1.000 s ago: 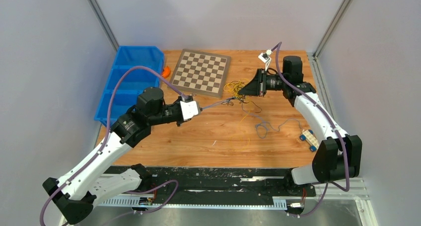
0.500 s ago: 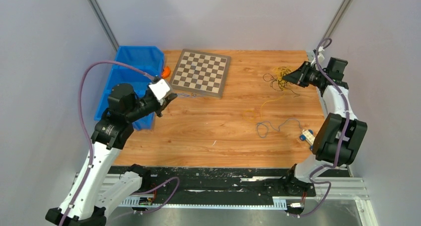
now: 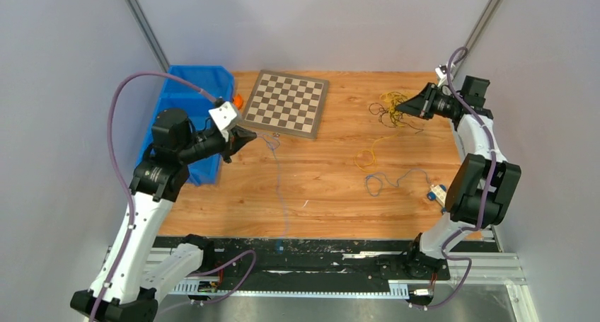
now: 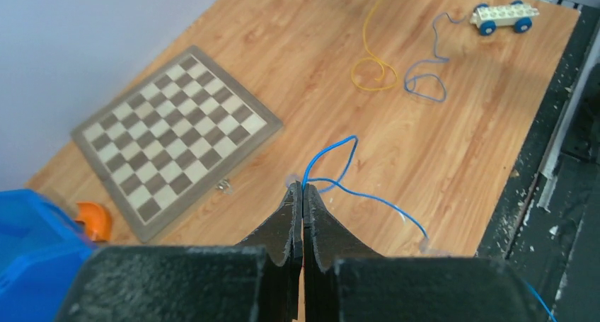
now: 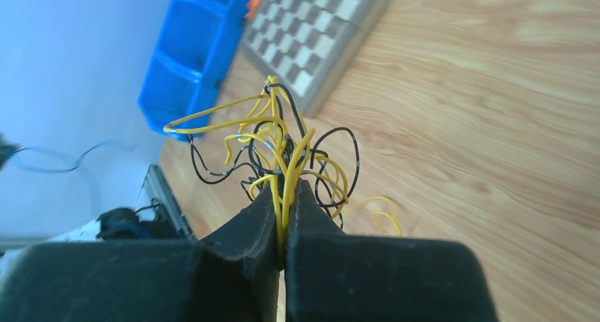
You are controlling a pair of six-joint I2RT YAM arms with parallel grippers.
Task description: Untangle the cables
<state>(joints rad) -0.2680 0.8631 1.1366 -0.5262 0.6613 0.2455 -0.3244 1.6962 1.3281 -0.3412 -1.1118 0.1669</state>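
My left gripper [image 3: 250, 134] is shut on a thin blue wire [image 3: 281, 194] that hangs from its tips and trails toward the table's front edge. In the left wrist view the jaws [image 4: 303, 189] pinch the blue wire [image 4: 332, 175]. My right gripper [image 3: 400, 106] is shut on a wad of yellow and black wires [image 3: 386, 110], held above the far right of the table. In the right wrist view the wad [image 5: 283, 134] fans out from the closed tips [image 5: 285, 185]. A yellow wire [image 3: 366, 153] trails down from the wad, and a blue-grey wire [image 3: 382, 182] lies on the table.
A chessboard [image 3: 286, 102] lies at the back centre. A blue bin [image 3: 185, 106] stands at the left, with a small orange object [image 3: 238, 100] beside it. A white wheeled brick toy [image 3: 437, 193] sits near the right arm. The table's front edge has a black rail [image 3: 318, 248].
The arms pulled apart: my left gripper swung left with the blue wire, which came free of the wad and now hangs down. My right gripper carried the wad to the far right.
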